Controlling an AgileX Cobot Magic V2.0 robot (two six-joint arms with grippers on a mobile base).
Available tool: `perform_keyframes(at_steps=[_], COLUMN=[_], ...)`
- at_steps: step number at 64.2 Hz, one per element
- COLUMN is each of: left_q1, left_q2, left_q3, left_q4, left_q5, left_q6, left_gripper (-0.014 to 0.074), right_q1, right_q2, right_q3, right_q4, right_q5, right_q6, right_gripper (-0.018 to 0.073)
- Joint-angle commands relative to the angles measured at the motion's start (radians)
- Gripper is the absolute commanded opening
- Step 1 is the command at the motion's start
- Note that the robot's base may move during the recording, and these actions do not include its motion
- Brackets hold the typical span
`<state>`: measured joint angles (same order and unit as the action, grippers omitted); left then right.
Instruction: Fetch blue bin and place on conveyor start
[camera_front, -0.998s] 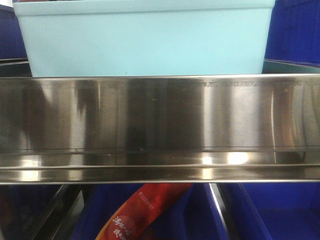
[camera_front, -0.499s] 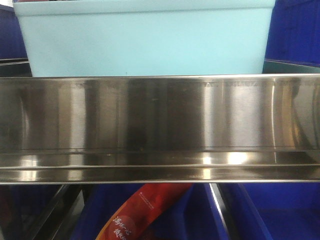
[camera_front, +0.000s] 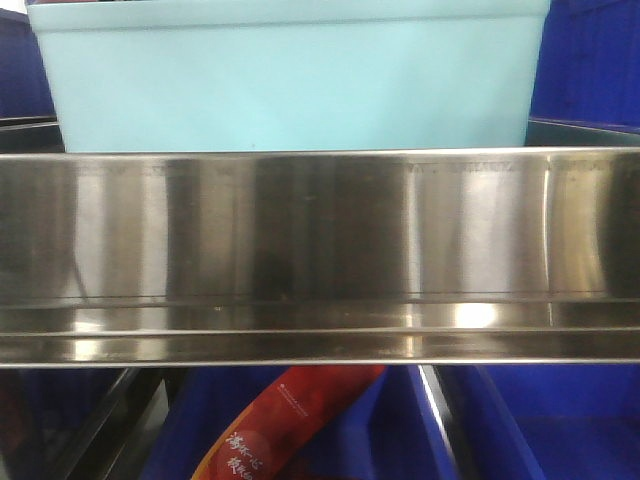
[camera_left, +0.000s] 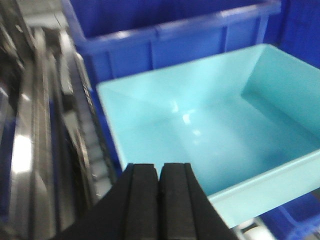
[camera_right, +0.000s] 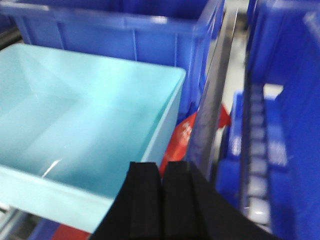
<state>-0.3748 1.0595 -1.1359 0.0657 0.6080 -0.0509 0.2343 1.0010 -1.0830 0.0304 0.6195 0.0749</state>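
The blue bin (camera_front: 290, 80), a pale cyan tub with plain walls, stands on a steel shelf at the top of the front view. Seen from the left wrist, the blue bin (camera_left: 215, 130) is empty, and my left gripper (camera_left: 160, 172) hangs shut above its near left corner with nothing held. In the right wrist view, my right gripper (camera_right: 161, 170) is shut and empty above the near right corner of the blue bin (camera_right: 75, 115). The conveyor start is out of view.
A shiny steel shelf rail (camera_front: 320, 250) crosses the front view below the bin. Dark blue crates (camera_left: 165, 30) (camera_right: 115, 25) stand behind and beside the bin, and more are on the right (camera_right: 290, 75). A red package (camera_front: 290, 410) lies on the lower level.
The bin has not moved. Only the reflections on the steel rail have shifted a little.
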Motion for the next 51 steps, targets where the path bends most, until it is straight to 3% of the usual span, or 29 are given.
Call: perform_keyframes(at_steps=[1,11,19,24,34,51], left_q1=[-0.032,-0.083,-0.091,-0.089,-0.089,-0.046], left_q2=[0.084,0.257,0.369,0.415,0.485,0.531], left_q3=[-0.087,-0.256,-0.356,-0.401,-0.443,-0.455], left_q4=[0.081,0.22,0.28,0.303,0.366,0.346], left_q5=[0.033,0.129,0.209,0.252,0.287,0.289], left_q6=[-0.126,-0.333,-0.448,-0.489,-0.564,-0.604], left_gripper=[-0.0111,-0.0111,-0.0111,-0.0111,-0.0111,-0.0111], right_q1=[0.001,0.014,0.018,0.018,0.025,0.065], right_q2=[0.068,0.225,0.356,0.421,0.517,0.632], right_q3=[-0.061,-0.205,-0.32,-0.383,-0.474,-0.571], right_q4=[-0.007,-0.04,-0.182,-0.243,-0.239,-0.239], right_q5=[0.013,0.095,0.231,0.29,0.343,0.372], right_q6=[0.08,0.145,0.29,0.348,0.353,0.353], right_gripper=[-0.0143,-0.0143,-0.0143,-0.0143,-0.0143,-0.0143])
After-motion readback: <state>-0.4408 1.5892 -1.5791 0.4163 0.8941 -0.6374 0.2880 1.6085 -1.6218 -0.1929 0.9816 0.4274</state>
